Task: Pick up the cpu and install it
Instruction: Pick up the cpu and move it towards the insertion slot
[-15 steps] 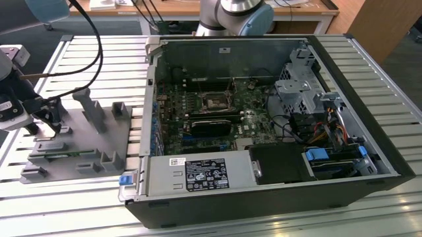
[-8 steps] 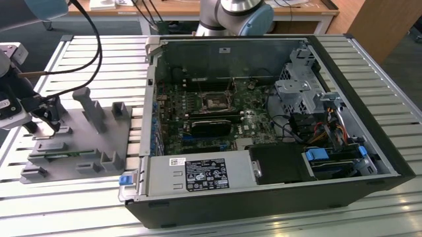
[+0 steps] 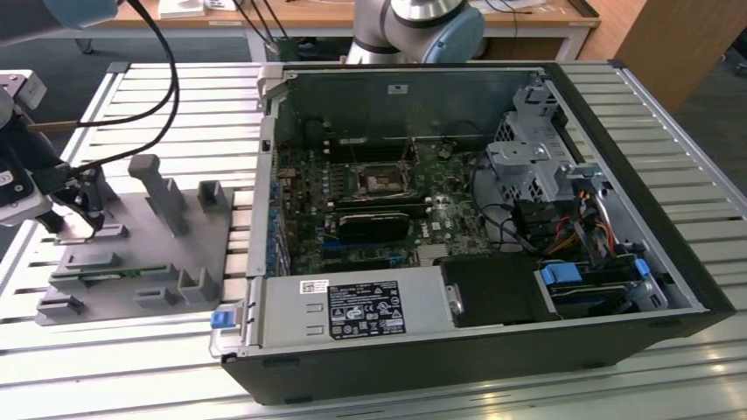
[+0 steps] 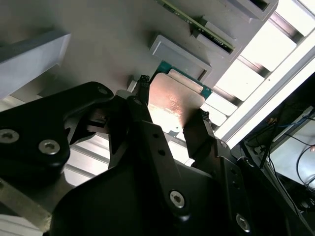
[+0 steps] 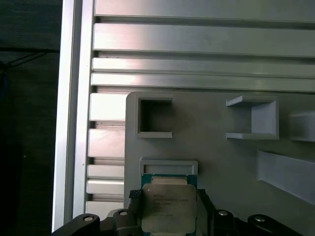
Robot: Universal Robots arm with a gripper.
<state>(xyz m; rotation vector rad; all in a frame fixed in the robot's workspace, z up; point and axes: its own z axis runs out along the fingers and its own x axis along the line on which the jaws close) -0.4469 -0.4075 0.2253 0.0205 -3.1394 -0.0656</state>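
Observation:
The cpu (image 5: pixel 167 212), a square chip with a shiny metal top and a green rim, sits between my two black fingers over the grey fixture plate (image 5: pixel 216 162). In both wrist views the fingertips (image 4: pixel 143 84) press against its opposite edges, so my gripper (image 5: pixel 168 197) is shut on it. The cpu (image 4: pixel 173 105) lies just beside a shallow framed nest (image 4: pixel 177 53) on the plate; whether it is lifted off the plate I cannot tell. In the exterior view my gripper (image 3: pixel 73 219) hangs over the plate's far left end. The black-framed socket (image 3: pixel 382 179) is on the motherboard inside the open computer case.
The fixture plate (image 3: pixel 140 254) carries upright grey blocks (image 3: pixel 157 188) and a memory stick (image 3: pixel 111 276) near its front. The open case (image 3: pixel 467 227) lies at the exterior view's right, with a power supply (image 3: pixel 350 311) and cables. Slatted aluminium table (image 3: pixel 175 96) all around.

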